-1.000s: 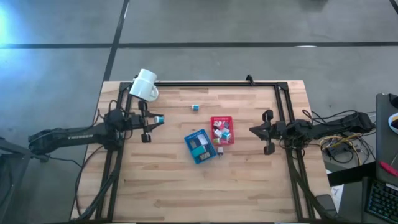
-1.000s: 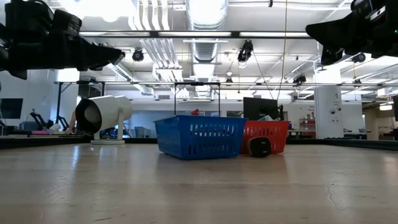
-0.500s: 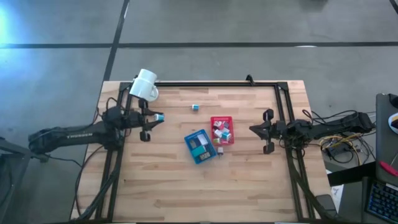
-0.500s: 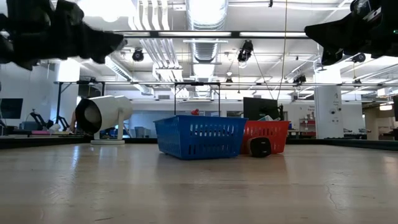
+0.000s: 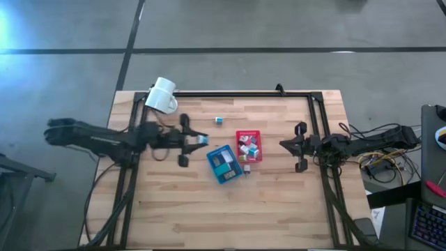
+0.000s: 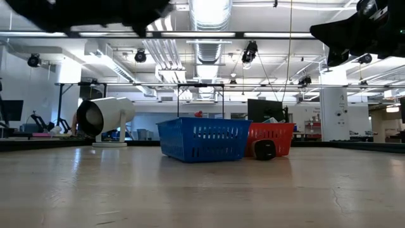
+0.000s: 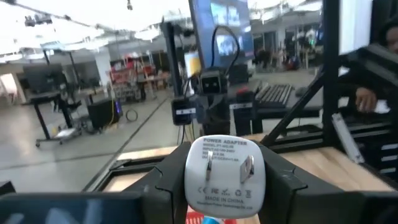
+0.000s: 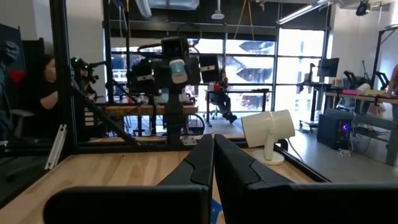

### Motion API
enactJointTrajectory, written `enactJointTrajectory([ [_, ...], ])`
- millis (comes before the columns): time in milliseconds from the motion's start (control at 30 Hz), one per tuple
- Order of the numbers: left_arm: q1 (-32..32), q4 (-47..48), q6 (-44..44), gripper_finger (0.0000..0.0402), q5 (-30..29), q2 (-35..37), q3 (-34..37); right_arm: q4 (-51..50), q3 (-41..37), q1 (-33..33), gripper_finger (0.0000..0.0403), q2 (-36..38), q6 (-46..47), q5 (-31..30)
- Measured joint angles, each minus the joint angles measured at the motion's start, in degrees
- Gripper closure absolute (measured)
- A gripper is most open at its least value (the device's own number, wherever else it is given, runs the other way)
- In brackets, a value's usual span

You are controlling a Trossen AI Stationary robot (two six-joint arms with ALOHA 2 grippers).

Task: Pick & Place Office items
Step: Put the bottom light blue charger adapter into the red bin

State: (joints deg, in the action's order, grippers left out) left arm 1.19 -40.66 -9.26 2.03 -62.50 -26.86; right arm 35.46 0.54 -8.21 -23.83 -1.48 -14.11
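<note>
The left gripper [image 5: 202, 140] is clamped on a small white plug-style power adapter [image 7: 224, 176] with printed text and metal prongs, raised above the wooden table [image 5: 279, 195]. At its three to four o'clock sits the blue rectangular basket [image 5: 224, 164], and past that the red rectangular basket [image 5: 249, 146], holding small white, teal and pink office items [image 5: 248, 147]. One tiny teal block [image 5: 219, 120] lies apart at one to two o'clock. A white lamp [image 5: 163, 95] lies at ten o'clock. The right gripper [image 5: 282, 145], fingers pressed together and empty, waits at three o'clock beyond the red basket.
</note>
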Motion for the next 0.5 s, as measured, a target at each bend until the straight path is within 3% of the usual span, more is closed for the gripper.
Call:
enactJointTrajectory([
  [167, 1.2, 6.9, -1.8, 0.0271, 0.2, -16.7, -14.0, 0.0, 0.0, 0.0, 0.0394, -0.8, 0.9, 0.0],
  [333, 2.2, 16.3, -2.6, 0.0271, 4.3, -33.9, -29.7, 0.0, 0.0, 0.0, 0.0394, -1.5, 1.3, 0.0],
  [500, 3.2, 26.6, -4.1, 0.0271, 5.9, -47.6, -43.8, 0.0, 0.0, 0.0, 0.0394, -1.5, 1.1, 0.0],
])
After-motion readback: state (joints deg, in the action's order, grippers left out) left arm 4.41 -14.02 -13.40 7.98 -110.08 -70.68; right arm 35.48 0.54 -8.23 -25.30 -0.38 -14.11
